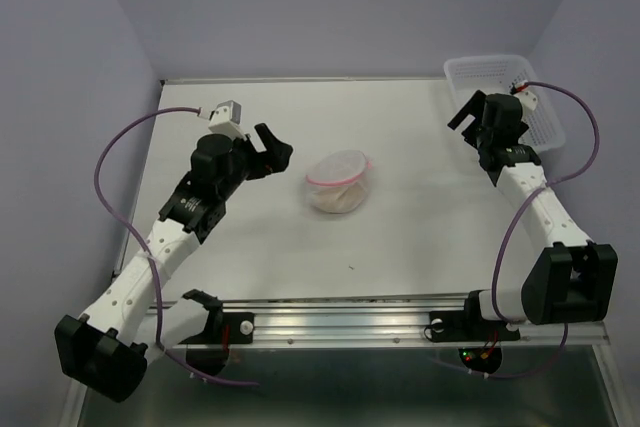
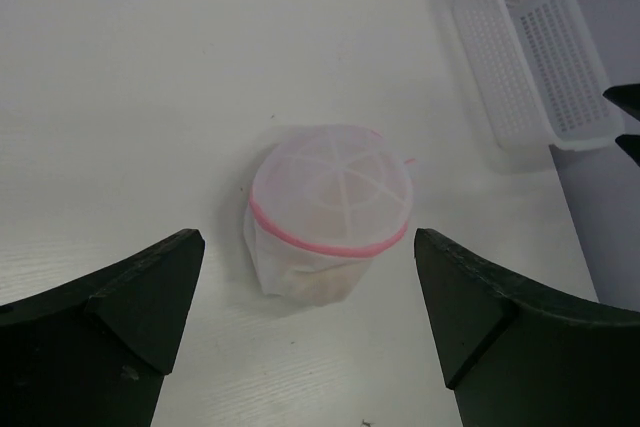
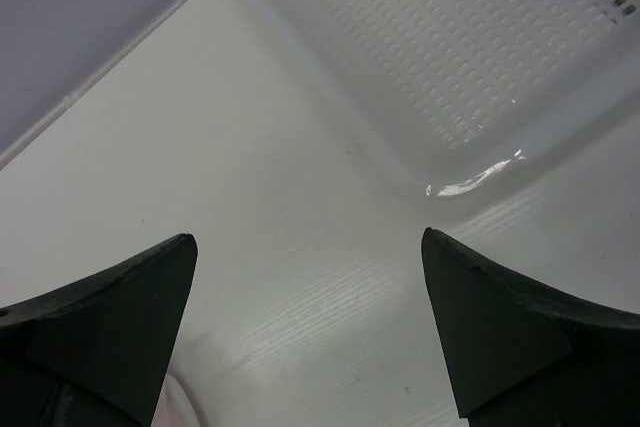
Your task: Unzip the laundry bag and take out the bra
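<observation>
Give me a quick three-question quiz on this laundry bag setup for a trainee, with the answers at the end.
1. True or false: the laundry bag lies inside the white basket.
2. Which gripper is nearer the laundry bag? A) the left gripper B) the right gripper C) both equally near
3. Fill in: the jaws of both grippers stand ____ and hold nothing.

Key
1. False. It lies on the table, well apart from the white basket.
2. A.
3. Open.
</observation>
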You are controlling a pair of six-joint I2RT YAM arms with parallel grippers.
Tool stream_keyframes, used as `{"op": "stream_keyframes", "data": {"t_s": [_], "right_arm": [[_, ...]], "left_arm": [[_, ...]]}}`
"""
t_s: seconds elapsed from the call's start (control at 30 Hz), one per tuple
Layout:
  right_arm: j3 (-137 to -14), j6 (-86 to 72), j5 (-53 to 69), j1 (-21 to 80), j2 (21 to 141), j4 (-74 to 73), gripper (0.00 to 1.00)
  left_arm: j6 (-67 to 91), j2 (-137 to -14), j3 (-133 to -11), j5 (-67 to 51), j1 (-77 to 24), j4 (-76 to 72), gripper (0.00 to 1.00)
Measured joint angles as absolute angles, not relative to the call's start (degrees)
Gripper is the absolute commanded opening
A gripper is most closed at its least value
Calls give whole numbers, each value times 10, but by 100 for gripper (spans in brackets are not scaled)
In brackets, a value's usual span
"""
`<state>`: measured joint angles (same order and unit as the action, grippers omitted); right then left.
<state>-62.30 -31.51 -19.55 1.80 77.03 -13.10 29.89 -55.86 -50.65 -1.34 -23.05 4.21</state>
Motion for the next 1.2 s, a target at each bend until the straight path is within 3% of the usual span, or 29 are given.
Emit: {"op": "stream_keyframes", "data": {"t_s": [0.2, 0.47, 0.77, 1.07, 1.13, 1.17, 1.2], "right_arm": [[-622, -295, -129, 18, 760, -128, 100], [-620, -258, -86, 18, 759, -128, 100], [-619, -233, -59, 18, 763, -136, 100], [-619, -224, -48, 18, 779, -147, 100], [-619, -223, -48, 18, 781, -147, 100], [-619, -222, -48, 18, 783, -147, 100], [-619, -222, -47, 18, 784, -147, 100]], "left_arm": [[225, -623, -560, -11, -340, 60, 99], [57, -848, -747, 17, -470, 98, 99], [-79, -1038, -887, 30, -502, 184, 99], [-117, -1128, -945, 74, -502, 227, 94], [-124, -1128, -945, 76, -502, 234, 89], [-126, -1128, -945, 79, -502, 233, 81], [-128, -1128, -946, 85, -502, 234, 81]]}}
